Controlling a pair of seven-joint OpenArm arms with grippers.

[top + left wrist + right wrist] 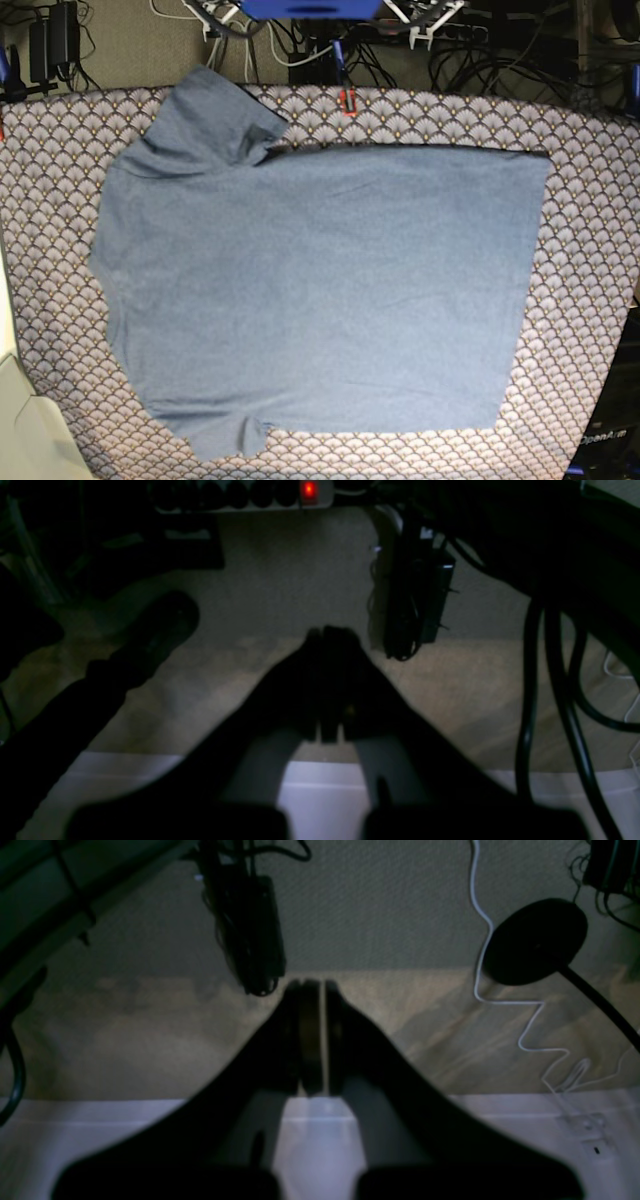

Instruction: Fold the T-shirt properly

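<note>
Cloth like this T-shirt (320, 290) is light, soft and limp, so it will probably sag and wrinkle when lifted; sleeve tips or hem corners look like the best holds. It lies spread flat on the patterned tablecloth (590, 250). Left gripper (330, 635) and right gripper (315, 987) are both clenched, empty, off the table.

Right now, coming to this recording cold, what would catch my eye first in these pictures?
The blue T-shirt dominates the base view, spread flat and unfolded across the scallop-patterned tablecloth, one sleeve reaching over the far edge. Neither arm shows over the table. Both wrist views are dim: the left gripper and right gripper are shut and empty above a carpeted floor, with a red-lit power strip at the top of the left wrist view.
</note>
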